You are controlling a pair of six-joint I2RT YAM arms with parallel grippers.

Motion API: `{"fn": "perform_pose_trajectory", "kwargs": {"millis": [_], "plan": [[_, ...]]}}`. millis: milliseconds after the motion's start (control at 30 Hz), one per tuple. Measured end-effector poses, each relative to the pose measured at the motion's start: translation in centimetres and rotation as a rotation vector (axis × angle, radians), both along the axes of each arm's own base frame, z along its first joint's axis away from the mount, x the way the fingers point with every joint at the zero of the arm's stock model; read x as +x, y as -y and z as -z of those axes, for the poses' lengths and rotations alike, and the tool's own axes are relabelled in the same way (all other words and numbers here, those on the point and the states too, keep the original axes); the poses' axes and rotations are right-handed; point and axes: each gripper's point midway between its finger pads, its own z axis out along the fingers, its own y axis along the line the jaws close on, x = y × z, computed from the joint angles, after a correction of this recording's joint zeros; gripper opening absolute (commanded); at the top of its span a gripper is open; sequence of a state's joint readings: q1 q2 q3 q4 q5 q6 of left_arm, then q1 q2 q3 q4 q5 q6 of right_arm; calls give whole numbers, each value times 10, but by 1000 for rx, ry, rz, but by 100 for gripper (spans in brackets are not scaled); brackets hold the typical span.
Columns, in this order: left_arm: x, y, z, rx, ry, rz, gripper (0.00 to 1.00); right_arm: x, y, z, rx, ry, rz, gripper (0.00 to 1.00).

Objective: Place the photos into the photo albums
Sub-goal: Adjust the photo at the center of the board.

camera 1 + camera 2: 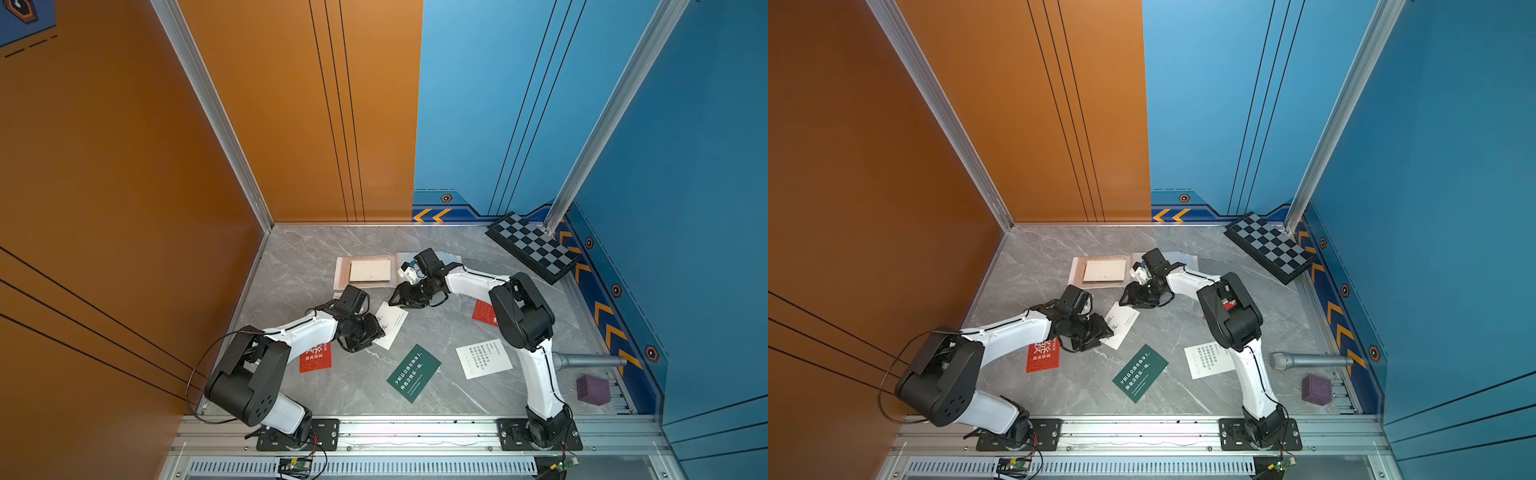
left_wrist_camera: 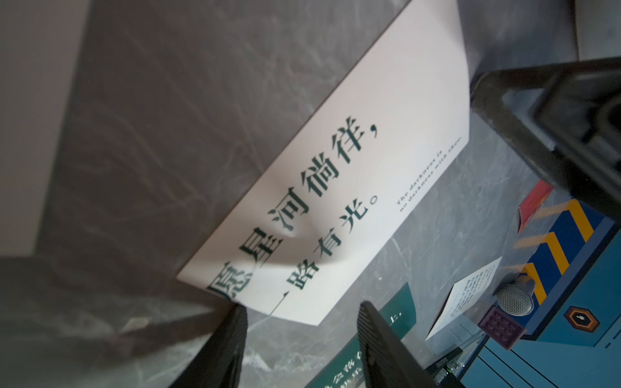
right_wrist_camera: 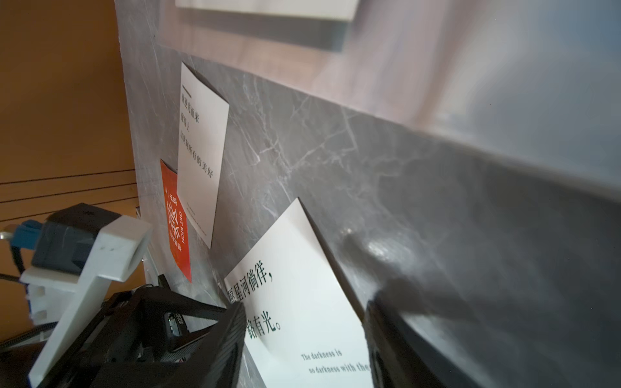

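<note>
White photo (image 1: 392, 324) lies between left claw (image 2: 300, 310), right claw (image 3: 302, 309) (both open).

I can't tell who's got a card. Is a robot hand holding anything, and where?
Nothing is held. The left gripper and the right gripper both stand open at the same white card, neither closed on it.

We reach both arms inward and low, elbows raised. Our left gripper (image 1: 376, 332) and right gripper (image 1: 395, 298) sit close together, both with jaws apart.
</note>
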State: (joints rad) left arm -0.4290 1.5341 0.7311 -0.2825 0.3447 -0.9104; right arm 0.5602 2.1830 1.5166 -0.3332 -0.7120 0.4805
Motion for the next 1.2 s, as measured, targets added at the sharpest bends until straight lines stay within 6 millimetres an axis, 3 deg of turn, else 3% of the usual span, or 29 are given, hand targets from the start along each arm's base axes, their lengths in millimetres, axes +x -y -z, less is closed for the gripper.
{"fn": "perform_pose_trajectory", "kwargs": {"millis": [533,867,1200], "plan": [[70,-2,-7,-18,114,26,55,-16,47,1,-36,-60,98,59],[72,-2,-7,-12,133,52,55,14,73,-3,-74,-43,211,59],[72,-2,-7,-13,142,52,55,11,62,-12,-79,-35,189,59]]}}
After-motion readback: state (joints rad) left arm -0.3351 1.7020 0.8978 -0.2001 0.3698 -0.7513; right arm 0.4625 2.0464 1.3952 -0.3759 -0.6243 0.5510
